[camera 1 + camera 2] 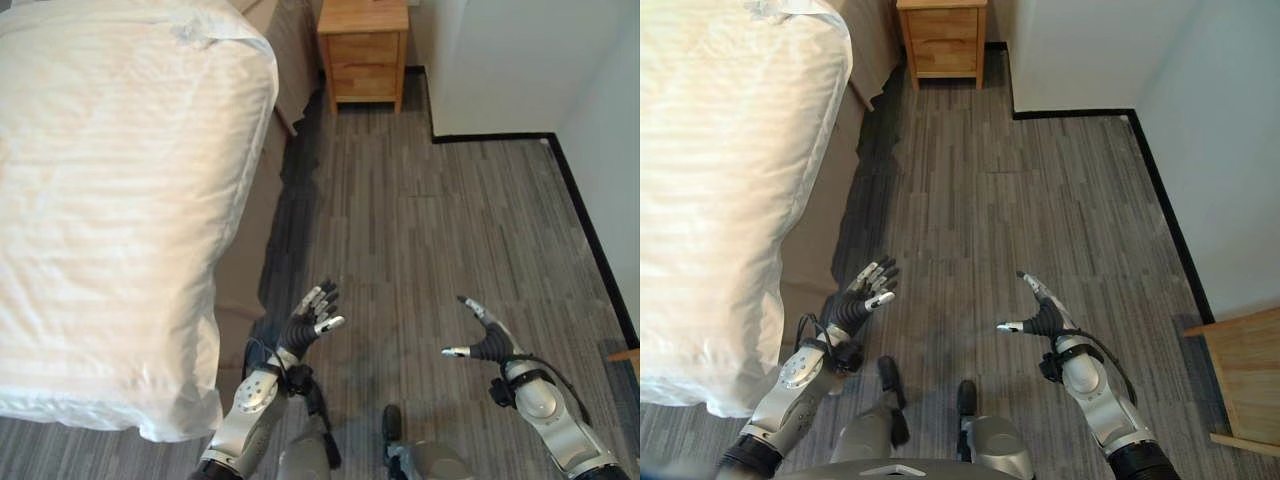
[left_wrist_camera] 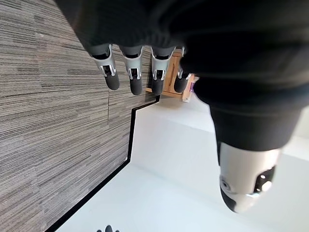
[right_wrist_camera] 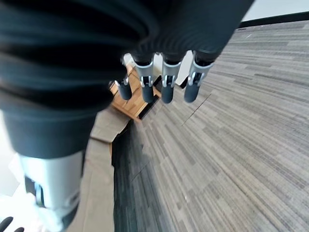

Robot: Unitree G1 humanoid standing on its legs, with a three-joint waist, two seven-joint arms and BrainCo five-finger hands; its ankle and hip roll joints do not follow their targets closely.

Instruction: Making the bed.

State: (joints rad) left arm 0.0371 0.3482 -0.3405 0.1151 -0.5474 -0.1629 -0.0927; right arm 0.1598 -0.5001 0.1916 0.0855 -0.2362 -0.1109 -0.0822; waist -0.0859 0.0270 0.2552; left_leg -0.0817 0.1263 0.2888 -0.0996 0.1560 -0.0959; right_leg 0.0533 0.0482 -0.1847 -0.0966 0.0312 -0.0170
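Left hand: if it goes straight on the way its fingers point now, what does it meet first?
Probably nothing near: the left hand is open above the grey floor, beside the bed. Farther along stands the wooden nightstand, though depth is unclear.

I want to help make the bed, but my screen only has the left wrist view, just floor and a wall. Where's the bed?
Observer: The bed is on the robot's left, under a white duvet.
Operator: Is the left hand holding the duvet?
Observer: No. The left hand is over the floor beside the bed, apart from the duvet.
Operator: What about the other hand?
Observer: The right hand is open over the floor too, holding nothing.
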